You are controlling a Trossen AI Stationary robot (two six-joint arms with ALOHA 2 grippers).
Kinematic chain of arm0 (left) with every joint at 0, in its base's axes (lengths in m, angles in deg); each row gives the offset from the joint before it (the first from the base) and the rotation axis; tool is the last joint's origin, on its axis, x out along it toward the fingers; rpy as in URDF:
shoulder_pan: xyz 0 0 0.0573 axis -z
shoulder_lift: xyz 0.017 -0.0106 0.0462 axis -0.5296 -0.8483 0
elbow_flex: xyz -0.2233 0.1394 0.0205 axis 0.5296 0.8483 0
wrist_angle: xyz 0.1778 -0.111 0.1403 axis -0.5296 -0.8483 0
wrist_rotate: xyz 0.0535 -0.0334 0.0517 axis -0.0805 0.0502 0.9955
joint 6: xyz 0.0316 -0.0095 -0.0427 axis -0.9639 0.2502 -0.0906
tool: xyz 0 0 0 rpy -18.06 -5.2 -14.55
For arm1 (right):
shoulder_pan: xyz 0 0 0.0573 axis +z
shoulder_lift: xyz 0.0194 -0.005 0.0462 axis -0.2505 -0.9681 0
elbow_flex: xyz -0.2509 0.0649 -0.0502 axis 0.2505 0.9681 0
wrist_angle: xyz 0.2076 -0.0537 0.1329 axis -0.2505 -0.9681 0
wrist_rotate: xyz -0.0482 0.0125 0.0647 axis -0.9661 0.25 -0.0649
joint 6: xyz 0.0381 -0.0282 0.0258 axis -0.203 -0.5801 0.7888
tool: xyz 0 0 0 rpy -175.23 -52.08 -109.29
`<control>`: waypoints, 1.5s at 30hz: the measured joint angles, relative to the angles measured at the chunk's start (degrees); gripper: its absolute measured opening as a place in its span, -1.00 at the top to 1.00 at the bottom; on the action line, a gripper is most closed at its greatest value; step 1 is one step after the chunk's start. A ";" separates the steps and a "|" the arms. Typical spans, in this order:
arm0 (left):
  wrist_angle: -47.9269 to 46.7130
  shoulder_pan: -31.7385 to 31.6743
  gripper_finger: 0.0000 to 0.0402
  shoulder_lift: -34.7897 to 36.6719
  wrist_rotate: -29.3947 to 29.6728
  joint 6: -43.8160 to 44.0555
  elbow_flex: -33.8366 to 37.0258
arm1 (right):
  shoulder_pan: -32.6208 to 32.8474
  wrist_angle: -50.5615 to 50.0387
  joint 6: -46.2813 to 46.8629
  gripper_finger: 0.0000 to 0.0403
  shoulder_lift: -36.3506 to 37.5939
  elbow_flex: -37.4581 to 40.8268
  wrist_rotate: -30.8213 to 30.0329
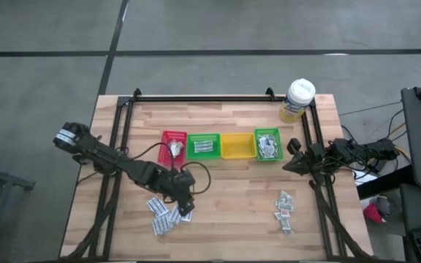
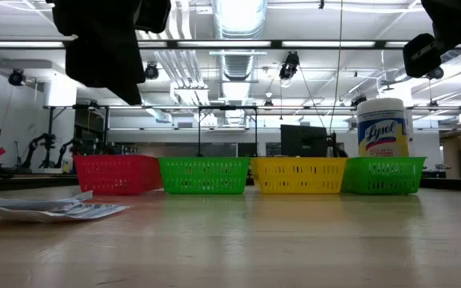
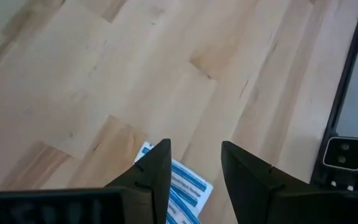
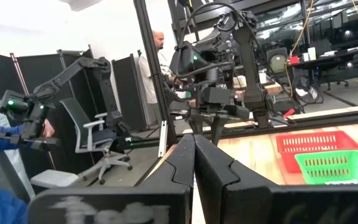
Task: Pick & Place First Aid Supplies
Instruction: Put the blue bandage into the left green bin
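— Left gripper (image 1: 185,199) hangs over the sachets (image 1: 165,213) in front of the red bin (image 1: 174,146), fingers parted, nothing between them.

— And which way to the target?

— Straight beneath. One blue-striped sachet (image 3: 182,190) peeks out under the fingers (image 3: 156,171), long side running slantwise across the gap. I'd say a short drop does it.

— The right arm?

— Right gripper (image 1: 292,155) waits just beside the green bin (image 1: 267,143) at that end, fingers pressed together, empty. A second pile (image 1: 284,210) lies nearer that arm.
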 joint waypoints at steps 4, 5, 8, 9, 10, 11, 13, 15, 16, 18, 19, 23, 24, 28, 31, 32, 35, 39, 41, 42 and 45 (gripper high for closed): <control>0.50 -0.01 0.34 0.00 0.62 2.24 0.00 | 0.00 0.00 0.08 0.96 0.00 0.00 -0.01; 0.45 -0.01 0.34 0.00 0.67 3.63 0.00 | 0.01 0.00 0.06 0.96 0.00 0.00 0.00; 0.46 0.04 0.34 -0.02 1.94 9.06 0.00 | 0.00 0.00 -0.19 0.96 0.00 0.00 0.00; 0.46 0.16 0.34 -0.02 3.45 11.01 0.00 | 0.00 -0.05 -0.36 0.96 0.00 0.00 0.00; 0.46 0.26 0.34 -0.02 5.34 13.25 0.00 | 0.02 -0.09 -0.38 0.96 0.00 0.00 0.00; 0.44 0.39 0.34 -0.02 7.46 15.01 0.00 | 0.01 -0.12 -0.39 0.96 0.00 0.00 -0.01; 0.44 0.55 0.34 -0.02 10.67 16.14 0.00 | 0.01 -0.22 -0.44 0.96 0.00 0.00 -0.02; 0.37 0.61 0.34 -0.02 12.92 17.27 0.00 | 0.00 -0.26 -0.56 0.96 0.00 0.00 0.00; 0.18 0.74 0.34 -0.02 14.01 18.14 0.00 | 0.00 -0.26 -0.57 0.96 0.00 0.00 0.00; 0.02 0.92 0.34 -0.02 15.39 19.35 0.00 | 0.00 -0.26 -0.57 0.96 0.00 0.00 0.00; 0.03 1.05 0.34 -0.04 15.98 19.94 0.00 | 0.00 -0.24 -0.57 0.96 0.00 0.00 -0.02; 0.12 1.81 0.34 -0.27 17.57 23.81 0.00 | -0.05 0.42 -0.54 0.96 0.04 0.00 -0.15; 0.16 2.02 0.34 -0.50 17.90 24.81 -0.03 | -0.04 0.55 -0.39 0.96 0.02 0.00 -0.15; -0.16 3.06 0.35 -3.52 18.35 27.78 -1.31 | -0.02 -0.10 0.79 0.96 0.02 0.00 -0.15; -2.41 3.71 0.35 -7.77 16.80 29.15 -3.85 | 0.02 -0.28 1.18 0.96 0.00 0.00 -0.13; -3.84 3.92 0.35 -9.34 16.21 29.44 -5.18 | 0.02 -0.28 1.20 0.96 0.00 0.00 -0.13; -12.92 4.26 0.35 -14.04 15.08 30.26 -11.02 | 0.02 -0.56 2.02 0.96 0.00 0.00 -0.11; -30.23 5.31 0.35 -21.06 14.52 32.06 -22.32 | 0.02 -0.76 2.92 0.96 0.00 0.07 0.04; -36.01 6.08 0.35 -24.54 14.51 32.74 -28.08 | 0.02 -0.76 3.02 0.96 0.00 0.07 0.04; -37.58 6.42 0.35 -26.23 14.35 32.92 -30.66 | 0.02 -0.76 3.06 0.96 0.00 0.07 0.04; -40.71 7.18 0.35 -31.12 12.86 33.02 -36.88 | 0.02 -0.76 3.12 0.96 0.00 0.07 0.04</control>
